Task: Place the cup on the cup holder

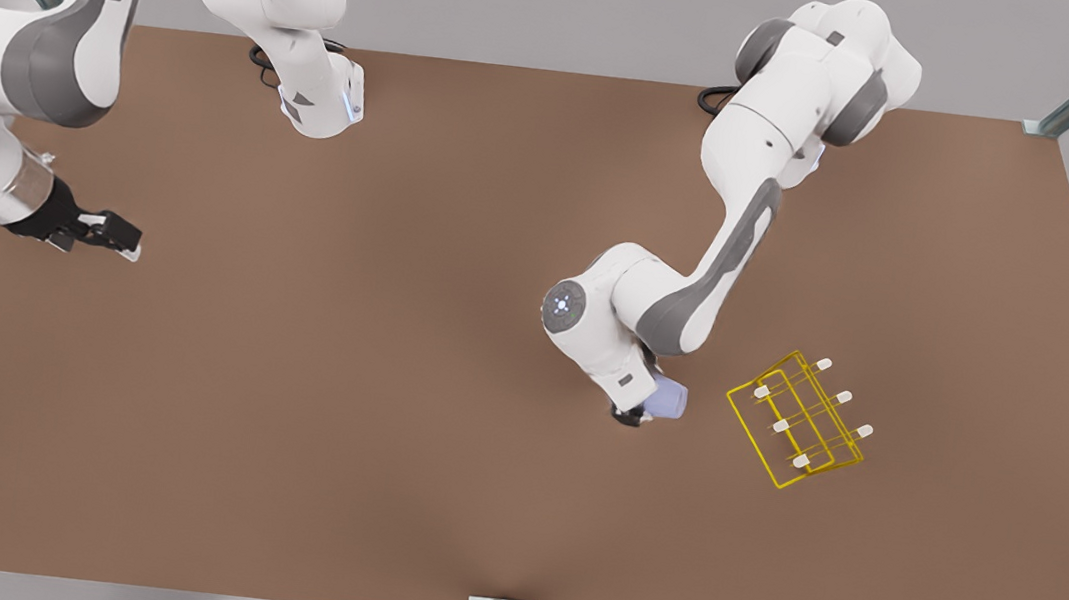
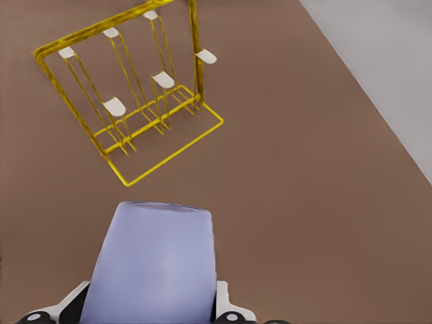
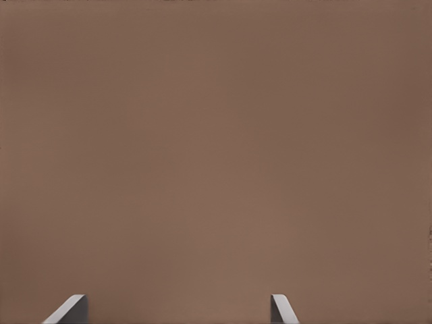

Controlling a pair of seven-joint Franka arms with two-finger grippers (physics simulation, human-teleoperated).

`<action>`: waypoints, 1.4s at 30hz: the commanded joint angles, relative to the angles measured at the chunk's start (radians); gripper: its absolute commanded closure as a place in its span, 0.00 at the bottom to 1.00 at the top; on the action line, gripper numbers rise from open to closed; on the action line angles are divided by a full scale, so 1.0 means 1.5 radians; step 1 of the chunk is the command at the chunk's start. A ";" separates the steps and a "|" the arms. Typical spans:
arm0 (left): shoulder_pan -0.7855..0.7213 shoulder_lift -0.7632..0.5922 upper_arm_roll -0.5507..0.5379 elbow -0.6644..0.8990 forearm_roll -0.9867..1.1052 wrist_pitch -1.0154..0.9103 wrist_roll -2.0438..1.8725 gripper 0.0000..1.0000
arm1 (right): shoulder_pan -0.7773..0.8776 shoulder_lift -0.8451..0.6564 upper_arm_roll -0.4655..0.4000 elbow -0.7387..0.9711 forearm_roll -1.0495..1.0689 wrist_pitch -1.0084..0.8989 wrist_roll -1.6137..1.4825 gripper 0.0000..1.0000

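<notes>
One cup (image 2: 155,266) in left hand (image 2: 152,312), base toward cup holder (image 2: 128,101).

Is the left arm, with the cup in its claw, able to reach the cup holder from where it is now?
Probably yes. The left claw, shut on the cup, is close beside the cup holder, with bare table between. The right claw waits far away, open.

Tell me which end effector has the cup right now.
The left end effector, near the cup holder, is shut on the cup. The right end effector waits open at the front view's left, over bare table.
</notes>
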 commanded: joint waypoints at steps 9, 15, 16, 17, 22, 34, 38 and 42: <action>-0.016 0.011 0.000 -0.053 0.306 -0.290 -0.043 0.21 | -0.004 0.002 -0.007 0.005 0.000 -0.008 0.005 0.00; -0.014 0.037 0.002 -0.079 0.390 -0.302 -0.103 0.21 | -0.003 0.004 -0.014 0.005 0.004 -0.002 0.006 0.00; -0.014 0.039 0.001 -0.089 0.401 -0.304 -0.114 0.21 | -0.003 0.004 -0.014 0.005 0.004 -0.002 0.006 0.00; -0.015 0.042 0.002 -0.098 0.401 -0.304 -0.119 0.21 | -0.003 0.004 -0.014 0.005 0.004 -0.002 0.006 0.00; -0.007 0.043 0.011 -0.126 0.415 -0.296 -0.139 0.21 | -0.004 0.012 -0.015 0.016 0.005 -0.002 -0.001 0.00; 0.022 0.054 0.011 -0.162 0.438 -0.285 -0.173 0.21 | -0.004 0.007 -0.016 0.020 0.002 -0.011 0.003 0.00; 0.031 0.055 0.012 -0.163 0.444 -0.277 -0.174 0.21 | -0.004 0.008 -0.017 0.020 0.001 -0.011 0.002 0.00; 0.035 0.056 0.011 -0.181 0.451 -0.267 -0.193 0.21 | -0.004 0.010 -0.016 0.020 0.001 -0.011 0.005 0.00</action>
